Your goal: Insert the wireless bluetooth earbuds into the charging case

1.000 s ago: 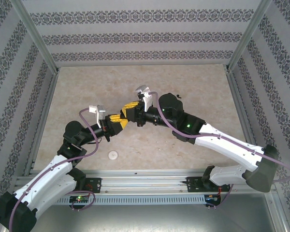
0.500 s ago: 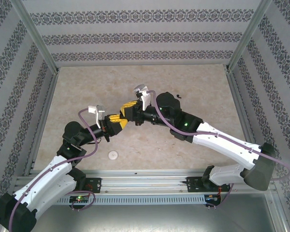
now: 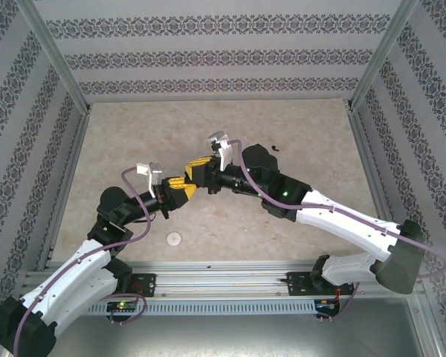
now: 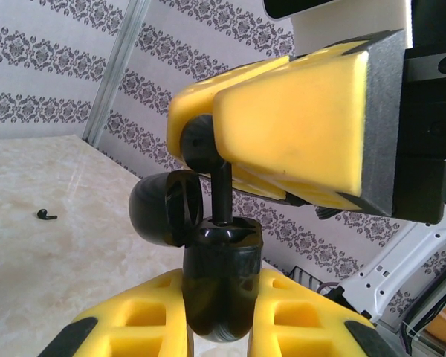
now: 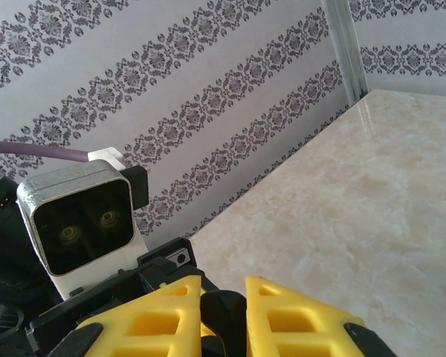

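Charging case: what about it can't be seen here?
- Left wrist view: the charging case hides its sockets behind its rim and the black earbud; seating unclear.
- Top view: it is covered where the left gripper and right gripper meet.
- Right wrist view: the dark piece between the fingers is cut off by the bottom edge.
- Left wrist view: the loose earbud is too small for detail.

We can read no text, label, brand or number in any of these views. The wallpaper point(image 3: 208, 56) carries bands of dark floral ornament — pattern, not lettering — and the black charging case point(image 4: 221, 282) and the black earbud point(image 4: 223, 190) at its mouth show plain glossy surfaces.
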You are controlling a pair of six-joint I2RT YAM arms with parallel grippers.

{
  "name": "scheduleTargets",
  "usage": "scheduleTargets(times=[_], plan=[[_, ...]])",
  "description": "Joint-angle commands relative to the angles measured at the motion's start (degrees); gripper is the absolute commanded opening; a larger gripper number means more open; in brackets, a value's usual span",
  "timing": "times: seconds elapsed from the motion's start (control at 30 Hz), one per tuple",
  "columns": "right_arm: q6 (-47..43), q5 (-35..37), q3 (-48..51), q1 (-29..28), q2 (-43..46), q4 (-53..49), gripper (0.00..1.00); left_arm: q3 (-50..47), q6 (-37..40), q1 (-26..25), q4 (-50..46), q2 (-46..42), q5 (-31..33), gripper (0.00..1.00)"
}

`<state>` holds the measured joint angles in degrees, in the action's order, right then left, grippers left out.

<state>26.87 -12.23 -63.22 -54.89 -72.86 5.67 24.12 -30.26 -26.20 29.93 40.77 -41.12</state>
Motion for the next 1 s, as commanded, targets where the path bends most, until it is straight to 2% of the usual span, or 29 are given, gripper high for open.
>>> scheduleTargets(times=[0.0, 0.47, 0.8, 0.97], plan=[[0.22, -0.62, 1.51, -1.75, 1.19, -2.49, 0.17, 0.4, 1.06, -0.48, 2.78, -0.6, 0.34, 0.0], [-3.27, 2.34, -1.19, -4.6, 0.76, -8.67, 0.17, 0.82, 1.34, -0.48, 2.41, -0.02, 1.14, 0.0], [-5.14, 8.45, -4.21, -4.39, 0.27, -11.34, 0.17, 0.65, 0.47, -0.46, 2.48, -0.32, 0.71, 0.0], [-6.81, 8.64, -5.55, -2.14, -0.6, -12.96, 0.17, 0.49, -0.04, -0.44, 2.63, -0.52, -0.42, 0.0]])
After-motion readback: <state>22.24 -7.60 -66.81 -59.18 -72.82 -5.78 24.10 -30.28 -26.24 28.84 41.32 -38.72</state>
